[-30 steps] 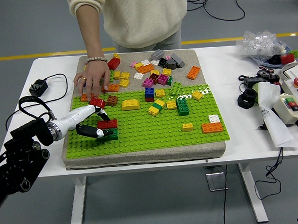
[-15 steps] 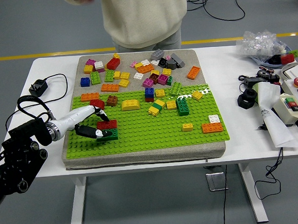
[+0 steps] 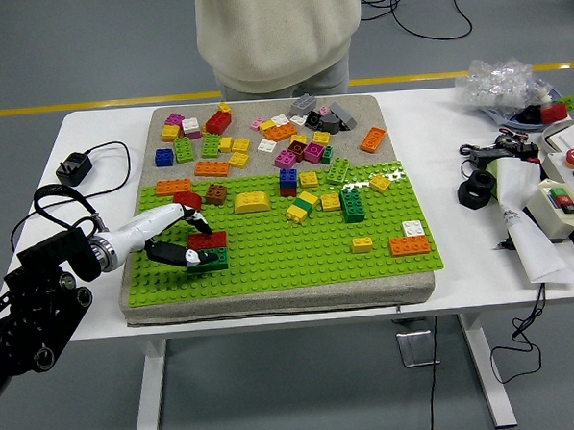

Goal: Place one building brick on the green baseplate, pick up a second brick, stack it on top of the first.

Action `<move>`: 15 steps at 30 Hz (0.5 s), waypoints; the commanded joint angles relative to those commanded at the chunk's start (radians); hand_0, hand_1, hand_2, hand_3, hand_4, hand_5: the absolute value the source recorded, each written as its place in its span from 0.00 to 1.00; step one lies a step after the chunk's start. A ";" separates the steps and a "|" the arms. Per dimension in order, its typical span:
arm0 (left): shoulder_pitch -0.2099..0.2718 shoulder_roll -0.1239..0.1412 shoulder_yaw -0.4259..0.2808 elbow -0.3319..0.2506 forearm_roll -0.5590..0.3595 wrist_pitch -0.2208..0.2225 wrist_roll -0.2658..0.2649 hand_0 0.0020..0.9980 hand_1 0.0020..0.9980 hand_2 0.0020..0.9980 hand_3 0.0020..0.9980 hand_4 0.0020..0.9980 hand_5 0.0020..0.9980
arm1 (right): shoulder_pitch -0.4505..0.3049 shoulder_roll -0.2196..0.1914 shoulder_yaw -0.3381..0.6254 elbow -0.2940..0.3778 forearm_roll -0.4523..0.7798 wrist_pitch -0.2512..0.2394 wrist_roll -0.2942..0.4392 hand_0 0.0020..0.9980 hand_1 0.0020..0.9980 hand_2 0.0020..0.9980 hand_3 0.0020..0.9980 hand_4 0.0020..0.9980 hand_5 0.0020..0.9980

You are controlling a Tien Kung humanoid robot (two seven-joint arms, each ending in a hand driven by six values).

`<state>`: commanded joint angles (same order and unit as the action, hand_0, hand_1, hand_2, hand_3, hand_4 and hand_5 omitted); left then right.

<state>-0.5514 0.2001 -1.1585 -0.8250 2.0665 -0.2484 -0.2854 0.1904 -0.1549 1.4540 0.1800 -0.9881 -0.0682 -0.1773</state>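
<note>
Left hand (image 3: 177, 235) fingers (image 3: 193, 217) pinching red brick (image 3: 207, 239), stacked on dark green brick (image 3: 212, 260), green baseplate (image 3: 298, 248)

Bright, even overhead light fills the sharp head view. The white table (image 3: 443, 255) casts a soft shadow on the floor below, and small glare spots glint on the green baseplate (image 3: 298, 243).

Red brick (image 3: 207, 240) on dark green brick (image 3: 212, 259), lime green baseplate (image 3: 298, 248).
</note>
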 joint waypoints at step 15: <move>-0.001 -0.004 -0.002 0.011 -0.009 0.010 0.000 0.95 0.80 0.74 0.61 0.91 0.47 | -0.001 0.001 -0.005 0.000 0.001 -0.003 -0.001 0.78 0.72 0.78 0.69 0.92 0.64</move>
<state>-0.5526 0.1957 -1.1604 -0.8142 2.0578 -0.2385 -0.2855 0.1893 -0.1534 1.4493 0.1800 -0.9875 -0.0711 -0.1785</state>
